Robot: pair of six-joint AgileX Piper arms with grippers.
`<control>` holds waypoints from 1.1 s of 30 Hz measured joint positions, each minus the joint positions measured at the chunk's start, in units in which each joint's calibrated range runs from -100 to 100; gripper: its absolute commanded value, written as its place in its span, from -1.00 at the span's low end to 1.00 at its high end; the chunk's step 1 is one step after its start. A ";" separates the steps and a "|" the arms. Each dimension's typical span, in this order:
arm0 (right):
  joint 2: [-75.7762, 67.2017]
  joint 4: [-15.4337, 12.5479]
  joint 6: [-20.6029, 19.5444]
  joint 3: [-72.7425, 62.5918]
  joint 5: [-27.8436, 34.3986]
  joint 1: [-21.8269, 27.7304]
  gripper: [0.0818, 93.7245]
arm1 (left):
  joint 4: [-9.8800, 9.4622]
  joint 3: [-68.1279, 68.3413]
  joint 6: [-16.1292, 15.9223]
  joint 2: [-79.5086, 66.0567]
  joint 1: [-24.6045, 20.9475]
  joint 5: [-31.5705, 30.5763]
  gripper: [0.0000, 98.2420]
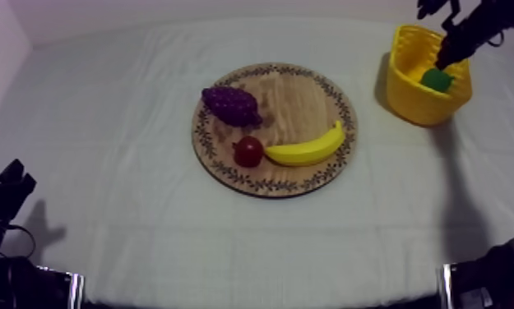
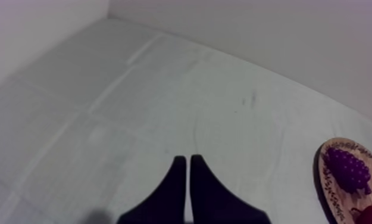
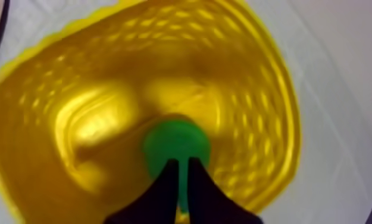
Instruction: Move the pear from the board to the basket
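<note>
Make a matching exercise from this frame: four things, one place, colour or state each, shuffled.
1. pear
2. bunch of grapes
3. banana
4. left gripper

A. shut on nothing, over bare cloth
B. in the yellow basket's mouth, at the right gripper
C. yellow, lying by the wooden board's rim
D. purple, on the board

Pairs: 1-B, 2-D, 3-C, 4-A.

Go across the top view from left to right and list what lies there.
left hand → grapes → banana → basket, with the pear at its mouth in the right hand.
</note>
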 measured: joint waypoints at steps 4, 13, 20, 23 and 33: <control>-8.62 -1.40 -2.37 9.32 -4.75 0.14 -0.98 | 0.00 0.00 0.00 0.00 0.00 0.00 -1.00; -31.82 -12.45 0.34 31.94 -13.00 3.31 -0.99 | 0.00 0.00 0.00 0.00 0.00 0.00 -1.00; -51.60 -21.83 4.99 49.96 -14.94 4.52 -0.99 | 0.00 0.00 0.00 0.00 0.00 0.00 -1.00; -60.29 -23.30 4.77 57.75 -14.39 4.66 -0.99 | 0.00 0.00 0.00 0.00 0.00 0.00 -1.00; -90.32 -14.86 -7.61 78.63 -12.14 1.74 -0.99 | 0.00 0.00 0.00 0.00 0.00 0.00 -1.00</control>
